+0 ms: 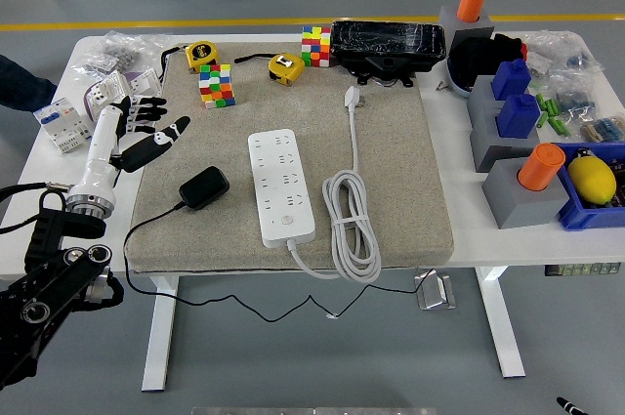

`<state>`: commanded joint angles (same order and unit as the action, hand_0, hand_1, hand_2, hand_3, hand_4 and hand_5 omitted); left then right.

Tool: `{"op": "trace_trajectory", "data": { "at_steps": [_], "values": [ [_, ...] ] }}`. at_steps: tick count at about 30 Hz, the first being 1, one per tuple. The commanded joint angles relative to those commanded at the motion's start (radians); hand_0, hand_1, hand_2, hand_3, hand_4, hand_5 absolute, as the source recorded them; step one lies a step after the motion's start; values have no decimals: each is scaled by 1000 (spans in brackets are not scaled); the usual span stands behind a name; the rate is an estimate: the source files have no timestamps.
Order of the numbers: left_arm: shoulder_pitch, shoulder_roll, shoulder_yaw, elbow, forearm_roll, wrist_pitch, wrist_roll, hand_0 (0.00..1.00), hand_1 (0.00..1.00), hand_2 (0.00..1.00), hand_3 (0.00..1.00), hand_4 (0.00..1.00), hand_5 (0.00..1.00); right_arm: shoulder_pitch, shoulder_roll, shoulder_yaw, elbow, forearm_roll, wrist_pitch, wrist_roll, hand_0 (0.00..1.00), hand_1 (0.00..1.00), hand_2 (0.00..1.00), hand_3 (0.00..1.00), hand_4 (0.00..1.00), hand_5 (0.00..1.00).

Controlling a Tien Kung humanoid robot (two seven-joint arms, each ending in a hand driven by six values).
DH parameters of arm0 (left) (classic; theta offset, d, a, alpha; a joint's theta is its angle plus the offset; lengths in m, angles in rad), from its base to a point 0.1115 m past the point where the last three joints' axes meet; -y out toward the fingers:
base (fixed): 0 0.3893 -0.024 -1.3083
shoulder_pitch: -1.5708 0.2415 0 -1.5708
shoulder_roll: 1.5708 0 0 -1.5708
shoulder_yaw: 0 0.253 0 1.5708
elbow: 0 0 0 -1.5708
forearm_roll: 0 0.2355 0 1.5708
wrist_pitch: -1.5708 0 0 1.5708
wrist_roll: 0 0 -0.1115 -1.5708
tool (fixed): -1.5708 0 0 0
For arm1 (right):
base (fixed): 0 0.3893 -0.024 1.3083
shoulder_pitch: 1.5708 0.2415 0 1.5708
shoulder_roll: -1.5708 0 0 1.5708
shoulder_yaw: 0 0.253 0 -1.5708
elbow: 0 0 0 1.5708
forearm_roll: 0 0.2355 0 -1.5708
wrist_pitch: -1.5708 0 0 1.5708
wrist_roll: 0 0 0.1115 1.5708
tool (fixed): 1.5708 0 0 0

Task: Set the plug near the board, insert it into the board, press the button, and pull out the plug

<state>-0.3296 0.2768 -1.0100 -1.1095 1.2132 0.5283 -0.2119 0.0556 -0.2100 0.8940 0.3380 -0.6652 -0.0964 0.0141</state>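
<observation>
1. We take the white board (283,187) (power strip) as ref pt; it lies lengthwise mid-mat on the beige mat (391,151), which sits on the white counter (459,161).
2. Left robot hand (137,132): well left of the board, over the mat's left edge, fingers spread, holding nothing. Right robot hand not in frame save a fingertip at the bottom edge, near the right corner.
3. Black plug (204,186) (adapter block) lies flat on the mat just left of the board, near but apart from it; apart from the robot hand too. Its thin black cable runs left off the mat and down over the counter's near edge.
4. Right of the board: white cord (350,225) coiled, w/ a white plug end (353,96) lying beyond the board's far-right corner. Cord joins the board at its near end.
5. Beyond the board: two colour cubes (217,85), two yellow tape measures (284,67), a black box (387,44).
6. Far right of the board, off the mat: grey blocks w/ orange and blue pegs (510,122), blue bin w/ a yellow object (592,179).
7. Far left of the board: small white electrical parts (64,124) on the counter.
8. We can't tell button state on the board.
</observation>
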Motion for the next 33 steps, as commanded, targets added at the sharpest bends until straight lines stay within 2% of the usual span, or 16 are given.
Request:
{"op": "trace_trajectory", "data": {
  "at_steps": [17, 24, 33],
  "values": [
    [28, 29, -143, -20, 13, -17, 16, 438, 542, 536, 563, 801, 357, 16, 0, -13, -5, -4, -1, -2, 608, 640, 653, 553, 948, 494],
    [33, 42, -170, -26, 19, -23, 26, 438, 541, 537, 564, 800, 358, 30, -6, -24, -4, 0, 0, -3, 608, 640, 653, 553, 945, 494],
    [36, 46, -173, -38, 20, -31, 45, 438, 541, 537, 564, 800, 360, 30, -8, -40, -7, 3, 3, -7, 608, 640, 653, 553, 944, 495]
  ]
}}
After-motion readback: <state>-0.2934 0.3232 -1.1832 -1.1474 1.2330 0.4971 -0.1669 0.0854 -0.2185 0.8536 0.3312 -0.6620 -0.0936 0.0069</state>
